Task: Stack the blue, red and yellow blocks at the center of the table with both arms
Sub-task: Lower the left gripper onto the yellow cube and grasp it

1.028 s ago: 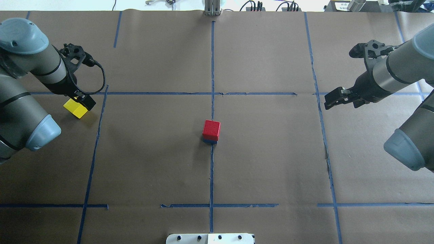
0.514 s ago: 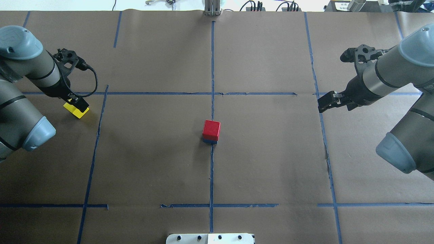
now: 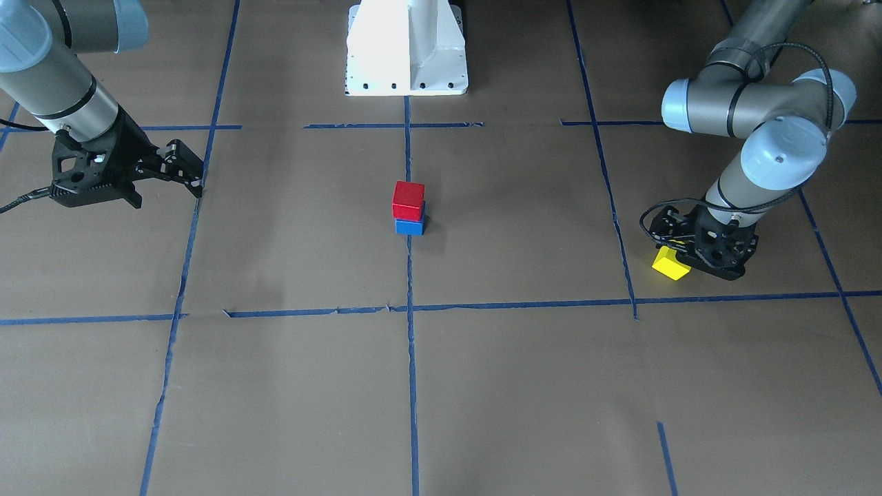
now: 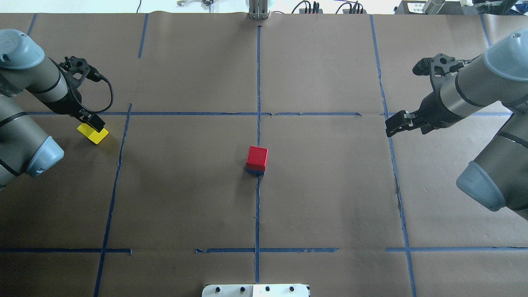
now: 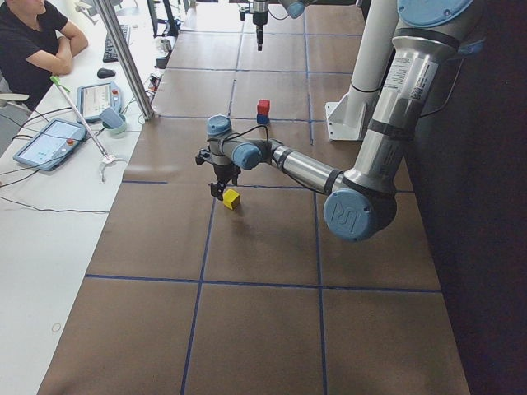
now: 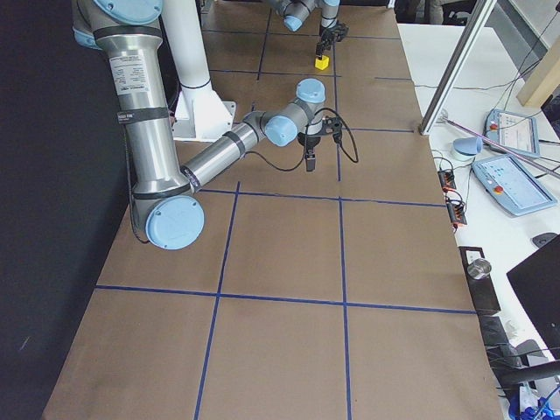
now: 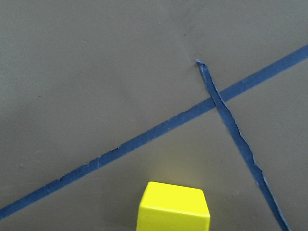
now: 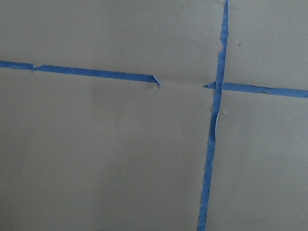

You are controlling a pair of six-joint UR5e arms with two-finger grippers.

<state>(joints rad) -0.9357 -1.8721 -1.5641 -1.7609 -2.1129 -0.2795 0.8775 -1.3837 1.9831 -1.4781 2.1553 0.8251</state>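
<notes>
Yellow block, well apart from the red block, sits under the left gripper; which is wide open; clamp flat faces squarely.

Overhead: blue block mostly hidden under red block; only a sliver shows at its near edge. Yellow block partly covered by left gripper; whether the fingers touch it is unreadable. Left wrist view: yellow block cut off by bottom edge. Right gripper: fingers wide open.
</notes>
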